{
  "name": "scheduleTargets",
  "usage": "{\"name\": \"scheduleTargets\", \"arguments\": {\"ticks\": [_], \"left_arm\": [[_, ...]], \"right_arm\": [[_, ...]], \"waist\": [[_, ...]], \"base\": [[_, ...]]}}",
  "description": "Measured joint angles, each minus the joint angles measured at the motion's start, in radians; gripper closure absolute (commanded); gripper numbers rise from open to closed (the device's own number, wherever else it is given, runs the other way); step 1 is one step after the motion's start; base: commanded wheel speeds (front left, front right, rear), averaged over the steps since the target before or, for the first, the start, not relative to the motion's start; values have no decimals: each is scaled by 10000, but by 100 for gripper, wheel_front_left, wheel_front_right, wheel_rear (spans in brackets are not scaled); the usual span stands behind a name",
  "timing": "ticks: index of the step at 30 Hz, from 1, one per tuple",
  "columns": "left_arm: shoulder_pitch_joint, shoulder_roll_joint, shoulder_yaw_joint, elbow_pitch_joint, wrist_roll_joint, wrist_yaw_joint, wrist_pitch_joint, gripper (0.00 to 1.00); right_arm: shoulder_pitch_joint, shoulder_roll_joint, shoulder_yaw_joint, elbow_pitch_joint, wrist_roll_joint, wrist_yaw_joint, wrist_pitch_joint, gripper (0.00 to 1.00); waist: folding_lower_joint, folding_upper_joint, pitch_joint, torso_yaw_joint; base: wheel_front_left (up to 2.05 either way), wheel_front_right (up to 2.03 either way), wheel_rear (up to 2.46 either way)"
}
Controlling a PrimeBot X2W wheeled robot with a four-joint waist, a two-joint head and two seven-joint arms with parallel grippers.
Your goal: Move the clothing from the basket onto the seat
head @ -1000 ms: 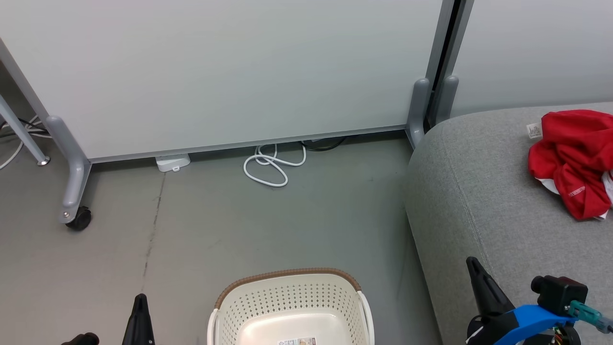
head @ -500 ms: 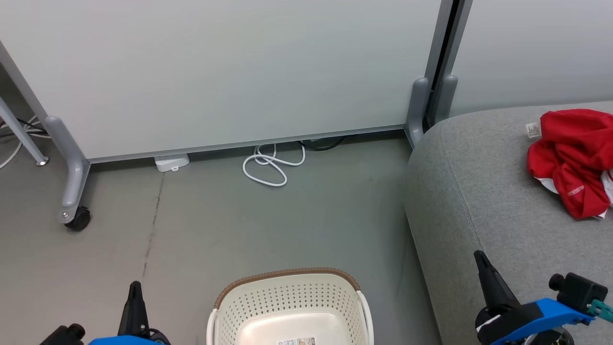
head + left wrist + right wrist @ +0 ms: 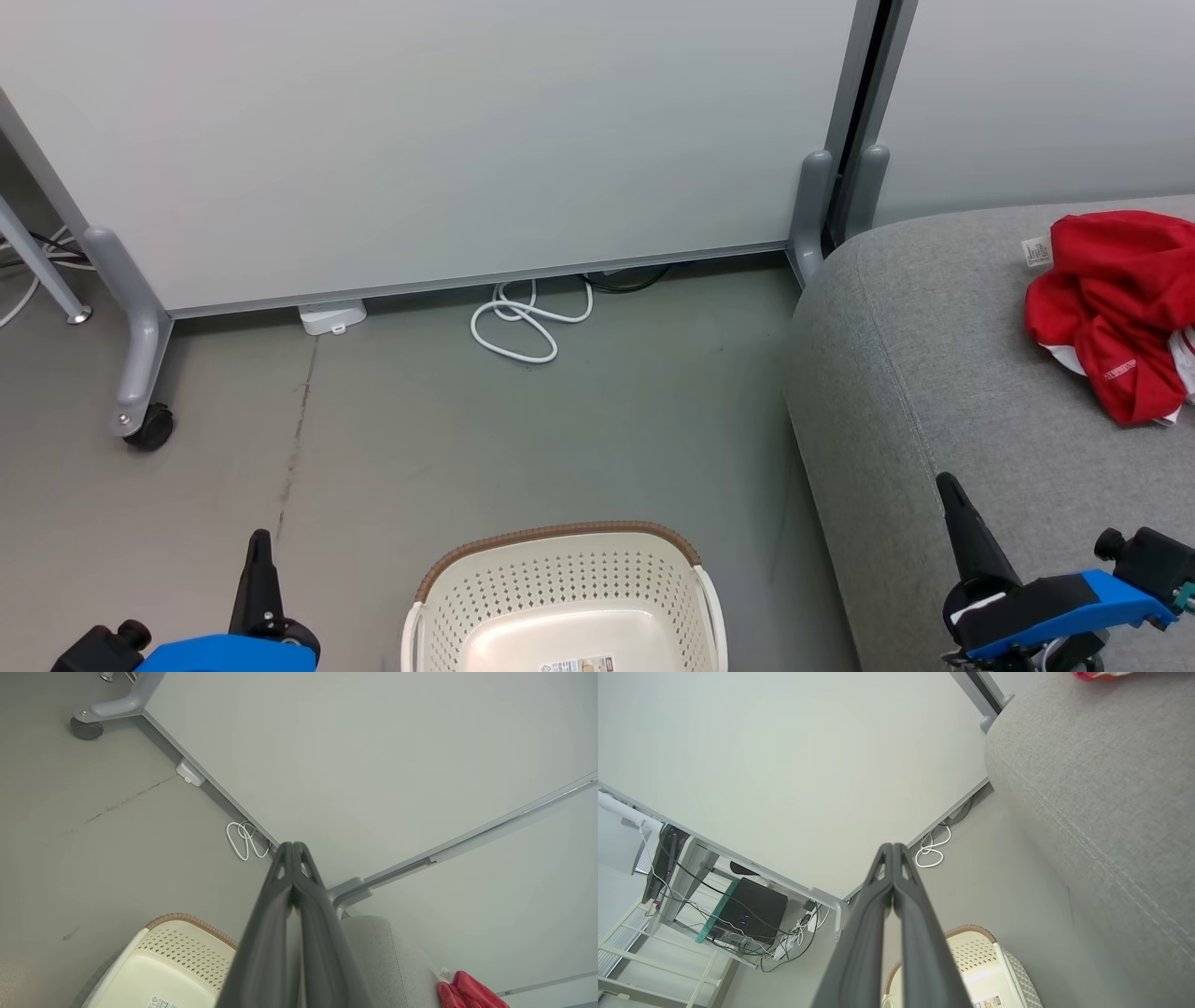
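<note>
Fingers of the left claw (image 3: 257, 551) are pressed together, holding nothing, at the lower left above the grey floor (image 3: 467, 439). Right of it stands the cream-white perforated plastic basket (image 3: 560, 534) with a brown woven-look rim. Behind, a coiled white cable (image 3: 527, 327) lies by the pale partition panel (image 3: 467, 140). Further right, the right claw (image 3: 950, 490) is likewise closed tip to tip and empty, showing against the large grey woven-fabric seat (image 3: 934, 355), where the crumpled bright red clothing (image 3: 1111, 299) with white trim lies at the far right.

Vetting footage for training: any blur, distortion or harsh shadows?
Head view: sharp, evenly lit, faint shadow beside the grey woven-fabric sofa. Left wrist view: wide-angle bending curves the grey partition rail. Right wrist view: right gripper looms large; no glare.
</note>
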Motion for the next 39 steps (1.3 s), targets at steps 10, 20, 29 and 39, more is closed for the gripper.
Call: {"name": "scheduleTargets", "arguments": {"ticks": [10, 20, 29, 39], "left_arm": [[-191, 0, 42, -115, -1064, -4, 324, 100], [-378, 0, 75, -236, -2050, -6, 604, 100], [-545, 0, 111, -332, -2849, -6, 849, 100], [-629, 0, 159, -416, -3684, -8, 1068, 100]], "right_arm": [[-101, 0, -115, 27, 1218, 0, 102, 100], [-233, 0, -213, 52, 2332, 0, 215, 100], [-294, 0, -282, 69, 3219, 0, 286, 100], [-385, -2, -370, 86, 4176, 0, 393, 100]], "waist": [[0, 0, 6, -19], [0, 0, 12, -39], [0, 0, 18, -56], [0, 0, 25, -76]], "base": [[0, 0, 0], [0, 0, 0], [0, 0, 0], [0, 0, 0]]}}
